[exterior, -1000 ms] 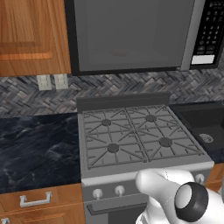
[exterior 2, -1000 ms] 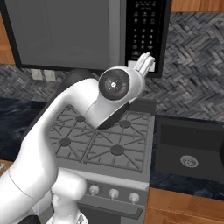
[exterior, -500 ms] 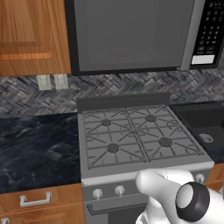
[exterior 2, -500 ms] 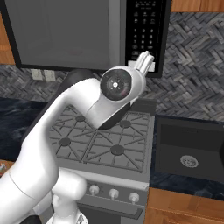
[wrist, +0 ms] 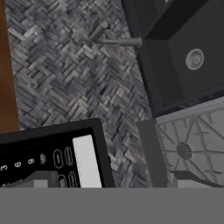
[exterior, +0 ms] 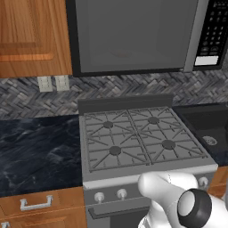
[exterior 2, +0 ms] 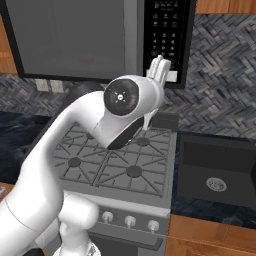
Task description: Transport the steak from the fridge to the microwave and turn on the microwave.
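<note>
The microwave (exterior: 133, 35) hangs above the stove with its large door closed; its black keypad panel (exterior 2: 167, 35) is on the right side. My gripper (exterior 2: 159, 70) is raised in front of the panel's lower end, close to the white button (wrist: 87, 159). In the hand view the gripper (wrist: 114, 181) is open: its two dark fingertips (wrist: 37, 180) stand far apart with nothing between them. The steak shows faintly through the microwave's door. The fridge is out of view.
A gas stove (exterior: 138, 138) with grates sits directly below the microwave. A dark sink (exterior 2: 220, 170) with a faucet (wrist: 118, 41) lies to its right, and a black marble counter (exterior: 35, 151) to its left. A wooden cabinet (exterior: 31, 35) hangs at upper left.
In the right base view the arm's elbow and hand have drifted slightly left. The gripper has stayed open by the keypad's lower end.
</note>
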Tool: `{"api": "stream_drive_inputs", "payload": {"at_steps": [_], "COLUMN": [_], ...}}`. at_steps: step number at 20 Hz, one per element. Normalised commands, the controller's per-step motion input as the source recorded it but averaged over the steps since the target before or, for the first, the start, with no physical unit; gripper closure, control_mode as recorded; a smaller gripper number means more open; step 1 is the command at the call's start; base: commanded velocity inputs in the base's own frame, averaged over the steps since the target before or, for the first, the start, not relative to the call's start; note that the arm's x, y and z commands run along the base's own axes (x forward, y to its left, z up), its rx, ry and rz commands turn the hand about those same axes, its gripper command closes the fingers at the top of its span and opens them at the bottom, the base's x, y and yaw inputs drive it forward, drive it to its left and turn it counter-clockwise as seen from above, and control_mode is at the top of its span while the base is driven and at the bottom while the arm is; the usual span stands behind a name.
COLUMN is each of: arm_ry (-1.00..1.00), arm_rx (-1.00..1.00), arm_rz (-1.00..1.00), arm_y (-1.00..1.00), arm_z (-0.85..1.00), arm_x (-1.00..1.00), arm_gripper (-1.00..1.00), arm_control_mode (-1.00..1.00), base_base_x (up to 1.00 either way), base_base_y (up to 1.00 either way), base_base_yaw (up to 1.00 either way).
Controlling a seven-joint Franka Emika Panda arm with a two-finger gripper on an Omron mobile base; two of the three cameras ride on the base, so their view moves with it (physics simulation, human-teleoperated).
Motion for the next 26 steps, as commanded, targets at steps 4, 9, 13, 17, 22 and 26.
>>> {"api": "stream_drive_inputs", "payload": {"at_steps": [4, 9, 13, 17, 22, 26], "arm_ry": [-0.01, -0.06, -0.01, 0.00, 0.00, 0.00], "arm_rx": [-0.13, -0.12, -0.05, 0.00, 0.00, 0.00], "arm_rz": [-0.04, -0.05, -0.05, -0.05, -0.03, 0.00], "arm_y": [0.01, 0.00, 0.00, -0.03, -0.09, -0.05], "arm_z": [0.05, 0.08, 0.09, 0.11, 0.05, 0.09], "arm_x": [-0.01, -0.07, -0.01, 0.00, 0.08, 0.17], "arm_gripper": [-1.00, -1.00, -1.00, -1.00, -1.00, -1.00], "arm_control_mode": [-1.00, -1.00, -1.00, -1.00, -1.00, -1.00], "base_base_x": [0.00, 0.00, 0.00, 0.00, 0.00, 0.00], "base_base_y": [0.00, 0.00, 0.00, 0.00, 0.00, 0.00], "base_base_yaw": [0.00, 0.00, 0.00, 0.00, 0.00, 0.00]}}
